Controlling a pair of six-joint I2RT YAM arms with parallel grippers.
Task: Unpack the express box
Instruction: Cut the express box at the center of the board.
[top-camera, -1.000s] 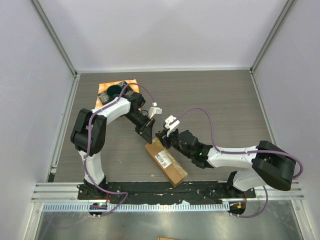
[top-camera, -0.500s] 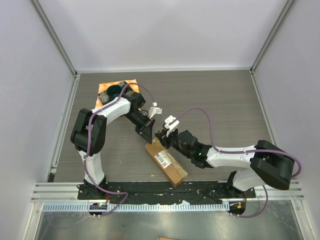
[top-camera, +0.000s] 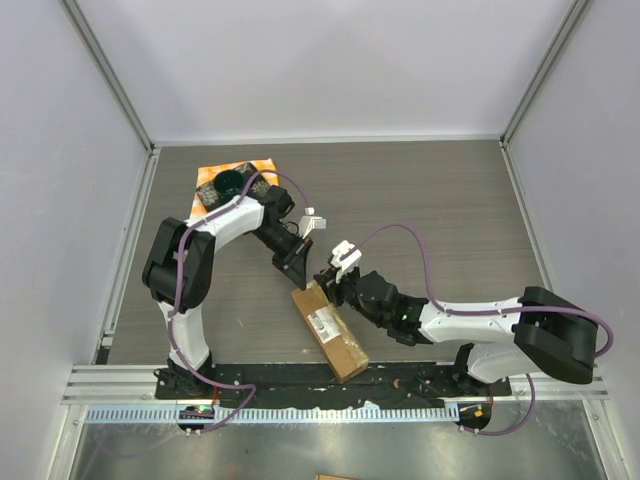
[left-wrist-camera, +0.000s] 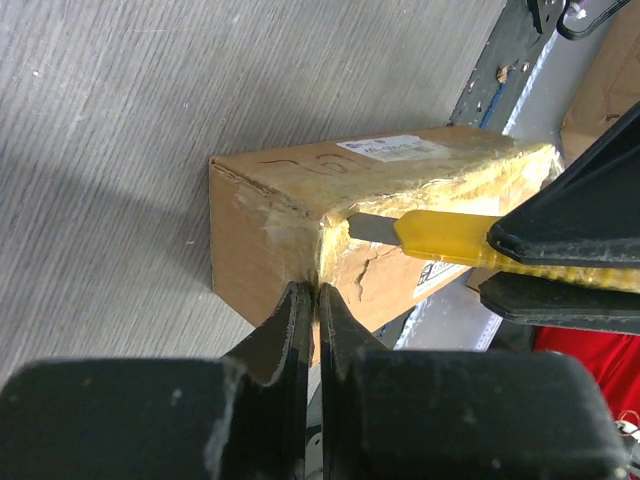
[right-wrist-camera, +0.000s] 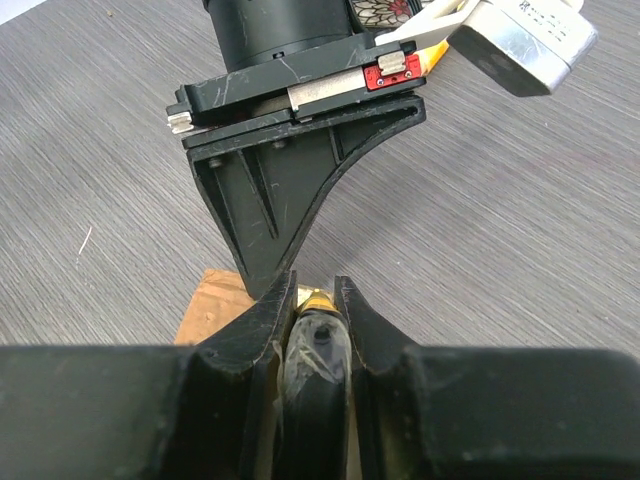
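Slitting, I judge: express box (top-camera: 330, 330) lies near-centre; right gripper (right-wrist-camera: 314, 292) pinches a yellow knife (left-wrist-camera: 445, 237) at its far end, left gripper (left-wrist-camera: 316, 300) pressed together there (steadying, perhaps). Next I'd draw the knife steadily along that end.

Left gripper (top-camera: 297, 272) and right gripper (top-camera: 326, 278) crowd the express box (top-camera: 331, 330); its near end seems free.

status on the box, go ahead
Left hand shut, tips at taped end of box. Right hand shut on yellow knife, blade at same end. Box not yet open. Dish well clear.
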